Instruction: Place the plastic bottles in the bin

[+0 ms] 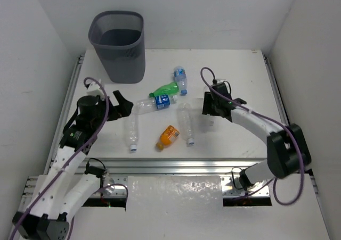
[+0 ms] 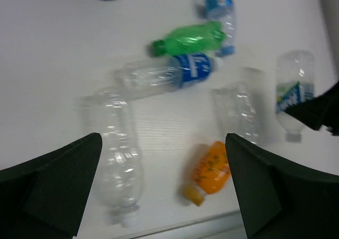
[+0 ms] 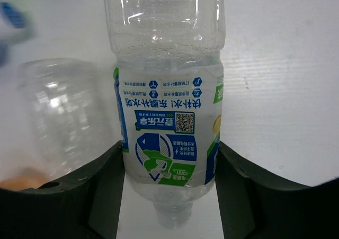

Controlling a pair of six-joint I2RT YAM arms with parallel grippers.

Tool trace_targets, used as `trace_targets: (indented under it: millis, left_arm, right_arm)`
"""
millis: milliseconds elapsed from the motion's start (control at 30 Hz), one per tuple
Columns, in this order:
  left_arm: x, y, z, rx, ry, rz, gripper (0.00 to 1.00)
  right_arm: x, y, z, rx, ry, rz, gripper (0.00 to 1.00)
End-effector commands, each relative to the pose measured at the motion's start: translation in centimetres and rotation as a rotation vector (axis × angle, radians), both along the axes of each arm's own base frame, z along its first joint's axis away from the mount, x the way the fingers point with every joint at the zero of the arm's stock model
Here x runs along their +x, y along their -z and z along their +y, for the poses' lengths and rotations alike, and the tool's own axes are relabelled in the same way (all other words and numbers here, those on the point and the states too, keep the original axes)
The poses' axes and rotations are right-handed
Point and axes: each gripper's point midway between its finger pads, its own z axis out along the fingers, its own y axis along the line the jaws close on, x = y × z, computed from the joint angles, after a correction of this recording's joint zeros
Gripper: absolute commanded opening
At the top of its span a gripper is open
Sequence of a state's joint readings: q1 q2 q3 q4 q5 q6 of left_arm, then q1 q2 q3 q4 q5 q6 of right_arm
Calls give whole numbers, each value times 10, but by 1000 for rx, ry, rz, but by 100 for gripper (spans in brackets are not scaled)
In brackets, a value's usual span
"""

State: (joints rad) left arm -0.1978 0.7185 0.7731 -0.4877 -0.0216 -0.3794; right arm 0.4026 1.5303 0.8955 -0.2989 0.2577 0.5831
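Note:
The dark grey mesh bin (image 1: 117, 46) stands at the far left of the table. Several plastic bottles lie mid-table: a blue-labelled one (image 1: 181, 79), a green one (image 1: 164, 90), a clear one with a blue label (image 1: 152, 105), two plain clear ones (image 1: 131, 132) (image 1: 186, 123) and an orange one (image 1: 167, 137). My right gripper (image 3: 167, 165) is shut on a clear bottle with a white, blue and green label (image 3: 167, 90), its cap pointing toward the wrist. My left gripper (image 2: 163, 138) is open and empty above the left part of the table.
Metal rails run along the table's left, right and near edges. White walls close in the sides and back. A white cloth (image 1: 175, 189) lies over the near rail between the arm bases. A clear bottle (image 3: 58, 112) lies just left of the right fingers.

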Motion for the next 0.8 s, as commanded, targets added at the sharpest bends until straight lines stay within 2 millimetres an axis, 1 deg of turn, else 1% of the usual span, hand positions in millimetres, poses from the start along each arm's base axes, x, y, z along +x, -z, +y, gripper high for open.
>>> trace_targets:
  millis: [0,33,67,100,133,167,200,233,267,300,333,367,400,467,500,533,567,600,633,667,700,733,767]
  left_arm:
    - [7,-61,-75,-251,334,-154,100]
    - [11,-64,-88,-293,376,-152,100]
    - [7,-74,-108,-368,430,-150,100]
    - [9,-94,-122,-410,479,-219,100]
    - [17,-95,-135,-435,496,-218,100]
    - [14,-106,-157,-468,536,-223,100]
    - [24,-101,-172,-474,547,-203,100]
    - [20,-118,-191,-494,593,-219,100]
    - [24,-119,-200,-496,600,-214,100]
    - [34,-114,-209,-496,587,-198,100]
    - [36,-124,-218,-511,586,-211,100]
    - [38,-125,-223,-516,592,-207,100]
    - [44,-121,-230,-520,589,-194,100]
    - [42,-131,-242,-545,622,-214,100]
    - [47,-125,-249,-542,625,-197,100]
    - [48,-133,-254,-543,632,-206,100]
    - [48,-128,-261,-535,639,-185,100]
    - [52,-119,-267,-526,639,-160,100]
    - [53,-116,-270,-521,639,-148,99]
    - [52,-117,-274,-516,648,-148,97]
    - [55,-108,-278,-507,646,-121,88]
    - [56,-104,-280,-500,647,-111,77]
    - [54,-108,-283,-504,671,-111,61]
  right_arm:
    - [11,-70,28,82,-214,-252,26]
    - [5,-84,39,120,-279,-288,25]
    - [-6,-102,45,160,-334,-337,24]
    - [-18,-112,58,218,-412,-353,24]
    - [-26,-122,65,257,-454,-378,24]
    - [-38,-136,68,314,-467,-413,23]
    - [-48,-145,76,368,-509,-418,23]
    - [-54,-153,81,405,-531,-430,23]
    - [-62,-165,86,442,-558,-449,23]
    - [-68,-171,90,480,-574,-446,23]
    - [-77,-183,97,524,-613,-454,24]
    - [-80,-185,100,535,-631,-456,24]
    - [-83,-193,102,557,-643,-474,24]
    - [-90,-203,109,588,-685,-476,24]
    - [-90,-206,112,596,-695,-476,24]
    - [-92,-212,114,605,-710,-484,24]
    - [-94,-215,116,615,-717,-485,24]
    - [-94,-219,118,623,-725,-495,24]
    - [-95,-223,119,627,-733,-503,24]
    - [-96,-229,119,633,-738,-517,24]
    - [-97,-232,119,635,-741,-524,25]
    - [-97,-238,119,637,-744,-539,25]
    - [-96,-240,119,635,-744,-545,25]
